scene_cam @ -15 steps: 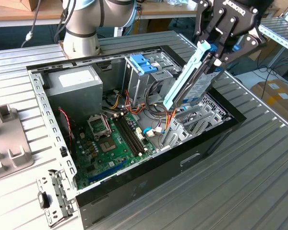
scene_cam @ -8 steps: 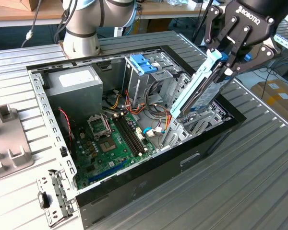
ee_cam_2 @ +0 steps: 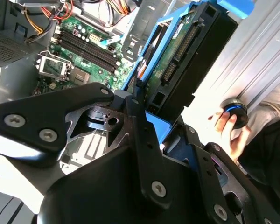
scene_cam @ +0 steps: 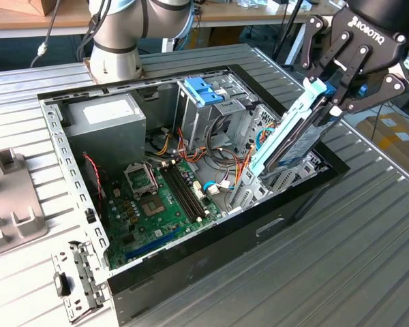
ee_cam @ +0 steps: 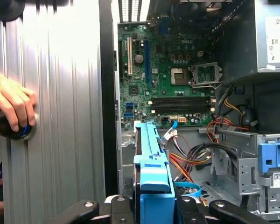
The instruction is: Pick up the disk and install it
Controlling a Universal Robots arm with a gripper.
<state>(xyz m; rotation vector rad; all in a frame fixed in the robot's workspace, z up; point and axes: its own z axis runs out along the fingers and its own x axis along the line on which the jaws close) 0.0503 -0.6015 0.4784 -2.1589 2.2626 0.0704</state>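
My black linkage gripper (scene_cam: pixel 329 100) is clamped on the top end of the dark flat disk (scene_cam: pixel 296 136) in its bright blue plastic carrier, tilted with its low end inside the open black metal PC case (scene_cam: pixel 211 248), so I'm mid-install and reckon seating needs that tilt levelled.

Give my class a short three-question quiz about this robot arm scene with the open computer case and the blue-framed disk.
1. True or false: the gripper is shut on the disk.
2. How does the disk sit? A) lying flat B) tilted, lower end inside the open computer case C) upright, outside the case.
3. In the first wrist view, what is the person's hand touching?
Key: 1 true; 2 B; 3 a dark round knob.
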